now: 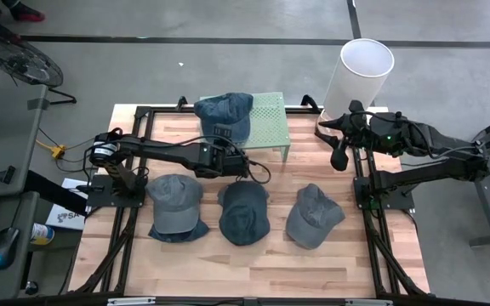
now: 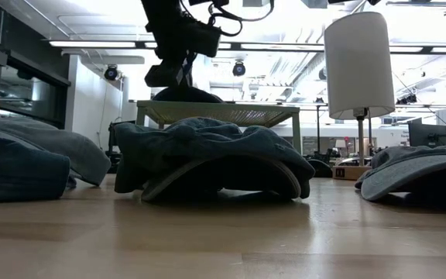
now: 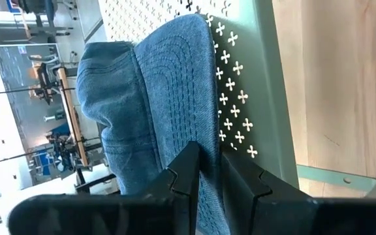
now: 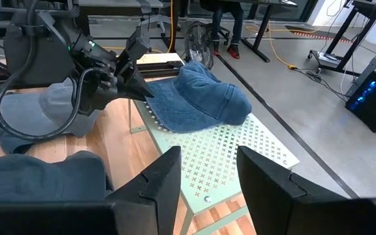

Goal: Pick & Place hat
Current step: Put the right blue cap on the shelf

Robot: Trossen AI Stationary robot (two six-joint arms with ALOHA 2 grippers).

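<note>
1. A blue denim hat point(image 1: 225, 112) lies on the green perforated stand point(image 1: 270, 119) at the far edge of the counter point(image 1: 253, 255), near the middle of that edge. It covers the stand's left part and hangs a little over its left edge.
2. The left hand point(image 1: 226, 146) is at the near-left side of the stand. In the left wrist view its fingers point(image 3: 187, 171) are drawn together and clamped on the brim of the denim hat point(image 3: 168, 98), which rests against the stand's patterned top point(image 3: 240, 72).
3. The right wrist view shows the same hold from across the counter: the left hand point(image 4: 130, 73) meets the hat's point(image 4: 204, 98) edge at the stand's point(image 4: 240, 150) corner.
4. The right hand point(image 1: 340, 144) hangs at the far-right corner of the counter, just beside a white cylinder point(image 1: 360, 78). Its fingers point(image 4: 158, 183) stand apart with nothing between them.
5. Four more hats lie in a row across the middle of the counter: a grey cap point(image 1: 175, 204) stacked on a dark blue one toward the left edge, a dark cap point(image 1: 243, 212) in the centre, and another grey cap point(image 1: 313, 216) to the right.
</note>
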